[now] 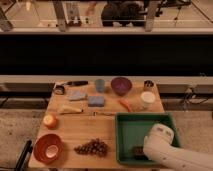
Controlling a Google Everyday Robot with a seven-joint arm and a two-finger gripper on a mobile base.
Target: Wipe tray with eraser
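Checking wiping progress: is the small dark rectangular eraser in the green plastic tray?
In: eraser lies on tray floor by its front rim, gripper beside it.

We cannot see the gripper itself: it sits closed beneath the white arm [167, 149], low over the front of the tray [129, 124], and the arm also covers the right end of the eraser [136, 150]. The arm runs off the bottom right edge of our view.
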